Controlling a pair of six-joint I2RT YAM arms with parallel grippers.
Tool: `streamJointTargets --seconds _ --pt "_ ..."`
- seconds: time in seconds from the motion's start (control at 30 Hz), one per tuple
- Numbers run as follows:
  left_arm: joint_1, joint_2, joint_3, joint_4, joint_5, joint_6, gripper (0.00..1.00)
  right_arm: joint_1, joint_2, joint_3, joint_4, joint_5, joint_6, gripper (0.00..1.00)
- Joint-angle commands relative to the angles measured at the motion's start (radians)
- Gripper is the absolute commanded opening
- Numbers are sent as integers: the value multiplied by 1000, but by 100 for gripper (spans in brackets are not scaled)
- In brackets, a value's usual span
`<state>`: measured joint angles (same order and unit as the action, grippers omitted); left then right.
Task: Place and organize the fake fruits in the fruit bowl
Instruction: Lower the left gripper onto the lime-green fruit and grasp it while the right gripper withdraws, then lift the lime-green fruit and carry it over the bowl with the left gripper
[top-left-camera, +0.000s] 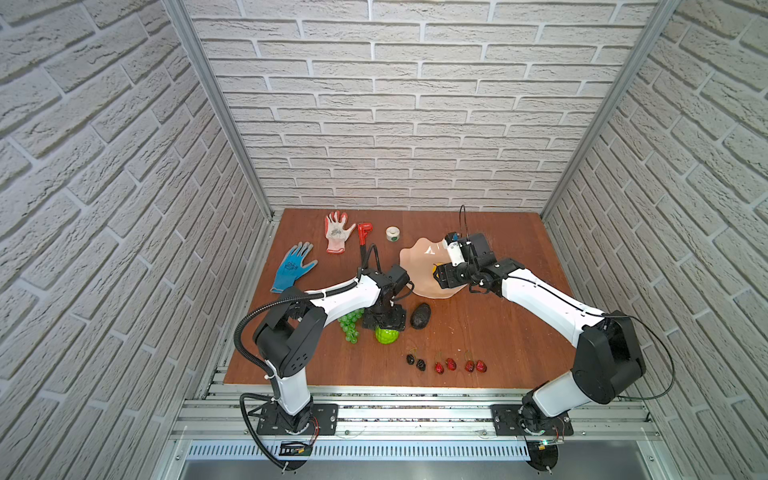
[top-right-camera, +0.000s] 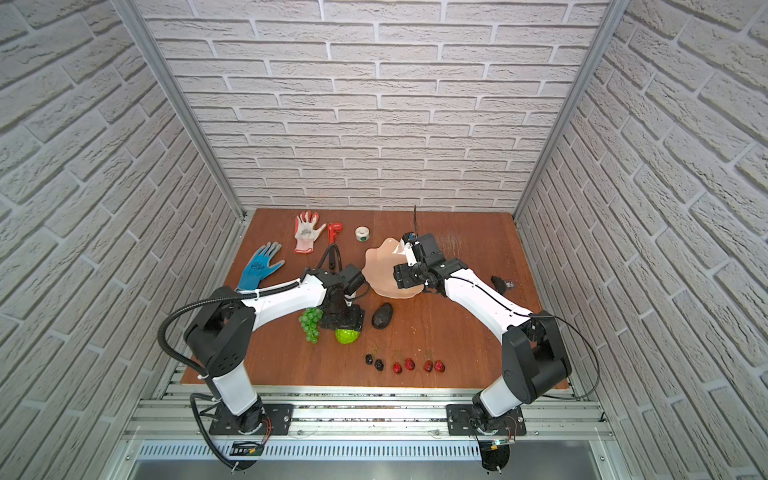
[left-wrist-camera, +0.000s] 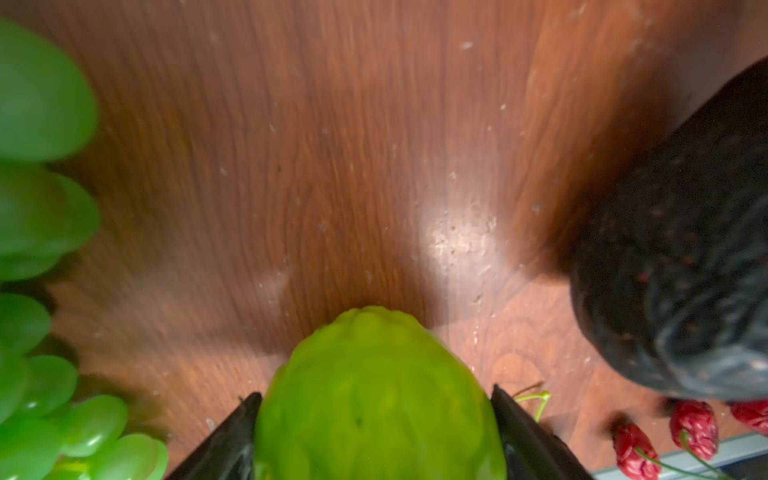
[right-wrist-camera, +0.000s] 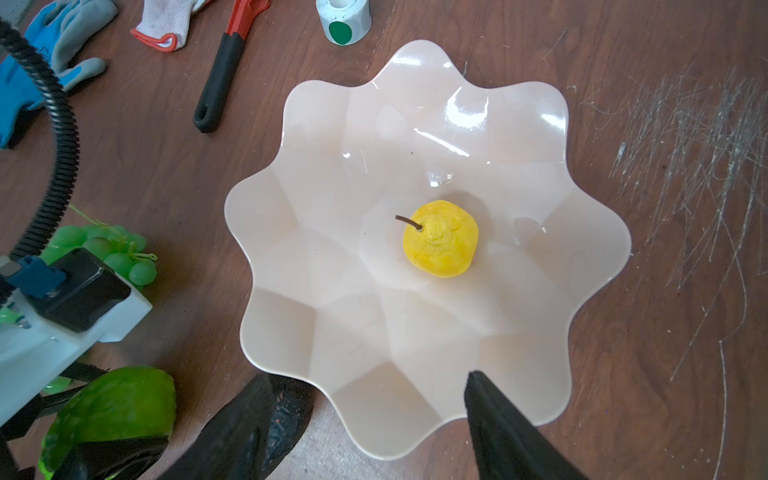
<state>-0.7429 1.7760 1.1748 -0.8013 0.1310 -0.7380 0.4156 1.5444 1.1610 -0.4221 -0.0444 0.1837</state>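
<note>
You're in a robot lab cell: brick-print panels (top-left-camera: 395, 104) on aluminium posts (top-left-camera: 219, 104) box in a wooden bench (top-left-camera: 498, 332), two arms (top-left-camera: 540, 299) bolted to rails (top-left-camera: 415, 409).

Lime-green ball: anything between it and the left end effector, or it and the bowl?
Nothing: the left end effector grips the lime-green ball. The avocado lies beside the route; the right end effector hangs over the bowl.

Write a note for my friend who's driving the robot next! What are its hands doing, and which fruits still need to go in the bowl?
Left gripper: shut on the bumpy green ball.
Right gripper: open, empty, above the pink bowl.
Done: yellow pear lies in the bowl.
Left: carry the ball over. The grape bunch, avocado, dark cherry pair and two red cherry pairs lie on the table.
</note>
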Motion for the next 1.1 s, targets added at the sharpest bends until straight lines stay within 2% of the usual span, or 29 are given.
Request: streamJointTargets --seconds 0.0,0.2,0.3,0.5,0.67,0.8,1.07 --pt "-7 1 -17 8 13 -10 81 0 -21 3 34 -3 -2 75" --pt "-6 -26 -22 10 -11 -15 64 0 -25 1 29 -13 3 74" --pt "-4 -42 -8 5 15 -1 58 0 -36 -7 32 -10 5 74" --pt "-3 -122 19 -28 49 62 54 0 -49 -1 19 -2 1 74" --pt "-1 -186 116 -113 30 254 48 0 -75 -43 45 -13 37 73" --pt "14 -192 220 -131 12 405 48 0 -121 -98 49 -13 66 73" --pt "34 -31 439 -37 35 683 51 -1 -268 -182 -3 44 94 73"
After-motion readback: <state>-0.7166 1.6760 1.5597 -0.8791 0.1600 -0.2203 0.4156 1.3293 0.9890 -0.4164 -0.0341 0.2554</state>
